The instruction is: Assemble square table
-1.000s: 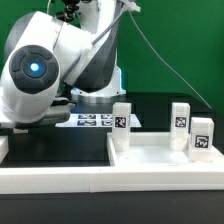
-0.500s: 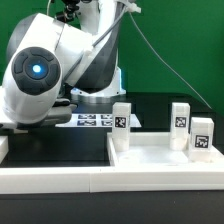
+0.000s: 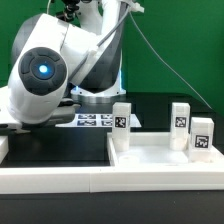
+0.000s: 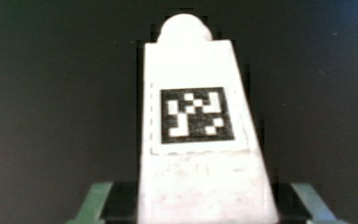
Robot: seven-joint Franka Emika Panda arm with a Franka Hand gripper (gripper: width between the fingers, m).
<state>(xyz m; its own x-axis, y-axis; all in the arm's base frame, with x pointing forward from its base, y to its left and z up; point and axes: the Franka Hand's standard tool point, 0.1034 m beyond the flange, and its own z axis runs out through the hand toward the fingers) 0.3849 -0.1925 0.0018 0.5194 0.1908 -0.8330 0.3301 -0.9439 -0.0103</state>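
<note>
The square tabletop (image 3: 160, 160) lies at the exterior view's right, white with a raised rim. Three white tagged legs stand upright on it: one at the back-left corner (image 3: 121, 127), one at the back-right, one at the near-right (image 3: 201, 138). In the wrist view a fourth white leg (image 4: 197, 90) with a black-and-white tag lies on the black surface, running away from the camera. My gripper (image 4: 202, 205) straddles its near end. It has closed on the leg and grips it between the green fingertips. In the exterior view the arm hides the gripper.
The arm's bulky white body (image 3: 45, 75) fills the exterior view's left. The marker board (image 3: 95, 120) lies flat behind it on the black table. A long white rail (image 3: 60, 178) borders the table's front edge, touching the tabletop.
The arm's upper joint with the blue light has shifted slightly toward the exterior view's right. The tabletop and three standing legs have not moved.
</note>
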